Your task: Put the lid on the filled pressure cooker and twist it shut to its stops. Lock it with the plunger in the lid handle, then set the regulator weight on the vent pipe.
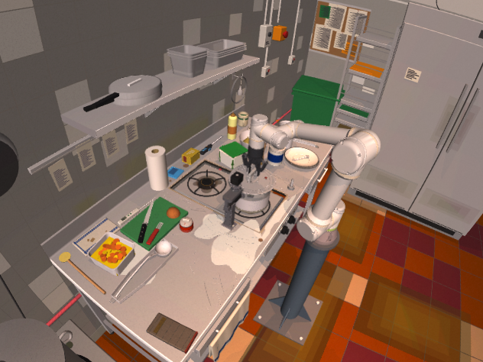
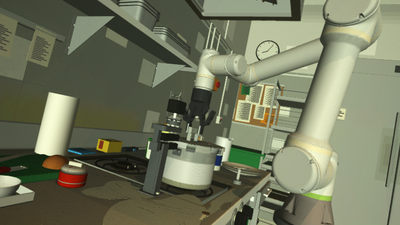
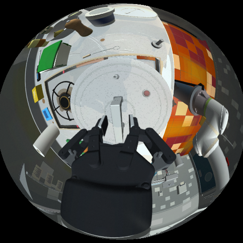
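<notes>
On the right burner of the hob stands the pressure cooker with its round lid seated on top. A grey upright grip bar rises from the lid's middle. My gripper hangs straight over that bar, open and holding nothing. The long handle assembly sticks out toward the counter's left end, and a black-knobbed plunger stands upright on it. A small vent pipe and a red dot show on the lid. A small metal piece stands on the counter right of the hob.
A paper towel roll stands left of the hob. A green box, a blue-banded cup and a plate sit behind the cooker. A green cutting board and a red can lie toward the front left.
</notes>
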### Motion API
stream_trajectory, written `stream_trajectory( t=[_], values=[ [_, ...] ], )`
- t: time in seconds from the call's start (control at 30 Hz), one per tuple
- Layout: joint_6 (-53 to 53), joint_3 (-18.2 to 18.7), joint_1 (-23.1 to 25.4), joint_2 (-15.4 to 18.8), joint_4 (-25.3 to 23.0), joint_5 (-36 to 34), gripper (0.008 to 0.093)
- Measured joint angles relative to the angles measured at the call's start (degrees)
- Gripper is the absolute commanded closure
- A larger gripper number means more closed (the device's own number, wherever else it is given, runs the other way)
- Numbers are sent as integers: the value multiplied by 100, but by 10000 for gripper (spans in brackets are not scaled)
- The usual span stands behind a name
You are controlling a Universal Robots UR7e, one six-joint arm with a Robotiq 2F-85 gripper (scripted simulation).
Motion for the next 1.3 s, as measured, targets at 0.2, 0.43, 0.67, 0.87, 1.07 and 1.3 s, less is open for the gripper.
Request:
stream_trajectory(
  t=[0.2,0.43,0.67,0.87,1.07,1.3],
  values=[
    [0,0,0,0,0,0,534],
    [0,-37,0,-15,58,0,534],
    [0,-231,0,-90,323,0,534],
    [0,-470,0,-164,631,0,534],
    [0,-660,0,-208,863,0,534],
    [0,-725,0,-220,944,0,534]
  ],
)
